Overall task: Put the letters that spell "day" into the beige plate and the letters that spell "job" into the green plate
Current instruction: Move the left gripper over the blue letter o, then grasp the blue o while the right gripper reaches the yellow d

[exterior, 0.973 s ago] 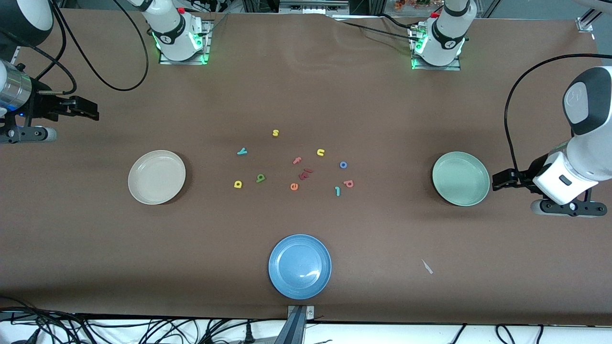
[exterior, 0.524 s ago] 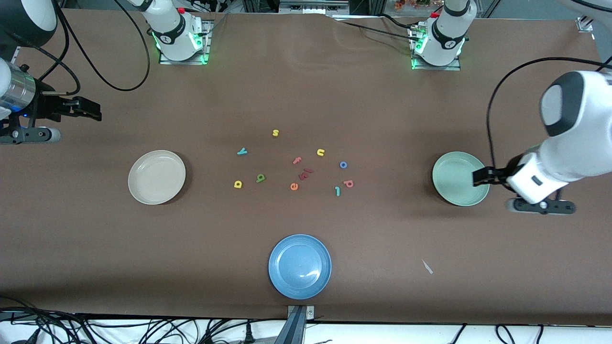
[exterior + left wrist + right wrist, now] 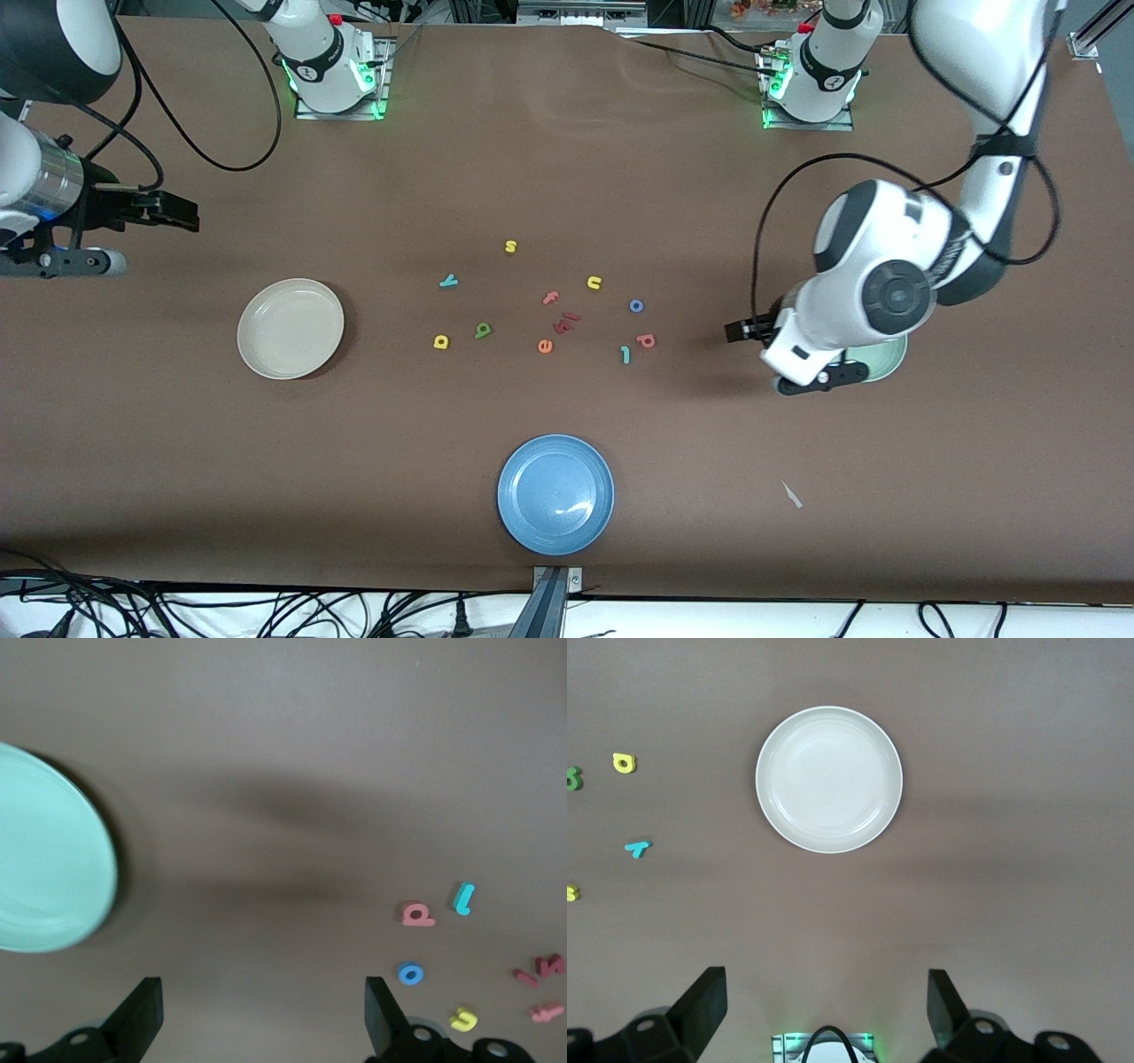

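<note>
plates: 3 total, namely beige plate (image 3: 291, 329), green plate (image 3: 886, 361), blue plate (image 3: 555, 494); all empty
day letters: 3, yellow (image 3: 440, 341), green (image 3: 483, 330), teal y (image 3: 448, 282), on table
job letters: 3, blue o (image 3: 636, 306), pink b (image 3: 646, 340), teal j (image 3: 625, 354), on table
other letters: 6, between the two sets
left gripper (image 3: 737, 331): jaws wide, holding nothing, over bare table between green plate and job letters
right gripper (image 3: 182, 213): jaws wide, holding nothing, over bare table near beige plate

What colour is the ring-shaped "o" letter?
Blue; the "o" shows best in the left wrist view.

The left arm hides most of the green plate (image 3: 890, 359).
</note>
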Controlling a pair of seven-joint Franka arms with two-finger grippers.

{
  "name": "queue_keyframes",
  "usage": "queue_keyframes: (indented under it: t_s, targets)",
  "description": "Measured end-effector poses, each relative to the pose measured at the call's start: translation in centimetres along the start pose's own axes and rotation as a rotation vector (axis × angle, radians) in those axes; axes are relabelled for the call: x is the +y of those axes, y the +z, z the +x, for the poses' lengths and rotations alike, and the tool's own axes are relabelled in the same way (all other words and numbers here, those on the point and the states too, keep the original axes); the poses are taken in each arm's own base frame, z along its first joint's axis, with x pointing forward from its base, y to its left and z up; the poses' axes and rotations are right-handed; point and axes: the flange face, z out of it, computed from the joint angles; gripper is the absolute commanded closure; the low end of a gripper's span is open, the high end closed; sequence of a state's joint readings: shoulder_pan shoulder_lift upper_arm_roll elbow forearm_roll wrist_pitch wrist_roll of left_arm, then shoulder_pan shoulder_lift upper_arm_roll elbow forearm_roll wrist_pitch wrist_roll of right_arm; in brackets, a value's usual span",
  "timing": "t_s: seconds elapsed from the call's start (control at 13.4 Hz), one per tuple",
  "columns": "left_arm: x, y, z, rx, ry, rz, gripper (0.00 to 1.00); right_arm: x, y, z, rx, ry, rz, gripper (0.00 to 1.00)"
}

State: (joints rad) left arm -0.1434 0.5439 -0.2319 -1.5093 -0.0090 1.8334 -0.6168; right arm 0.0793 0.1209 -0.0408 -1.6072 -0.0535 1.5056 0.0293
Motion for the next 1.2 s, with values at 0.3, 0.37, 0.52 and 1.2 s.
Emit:
queue_keyframes:
  t_s: [0.3,0.37,0.52,1.2]
  targets:
    - [5.3,5.1,-1.7,0.022,-0.142,-0.019,0.00,-0.6,1.0,1.2,0.009,0.004,0.001,0.00]
    - [6.2,6.4,-2.4,0.034,-0.172,-0.029,0.00,-0.7,1.3,1.4,0.011,0.003,0.010,0.00]
    - [7.6,8.7,-3.8,0.053,-0.229,-0.049,0.00,-1.3,1.7,1.9,0.012,-0.004,0.026,0.00]
    - [10.9,16.7,-8.2,0.070,-0.360,-0.082,0.15,-9.7,3.8,3.4,0.033,-0.093,0.004,0.00]
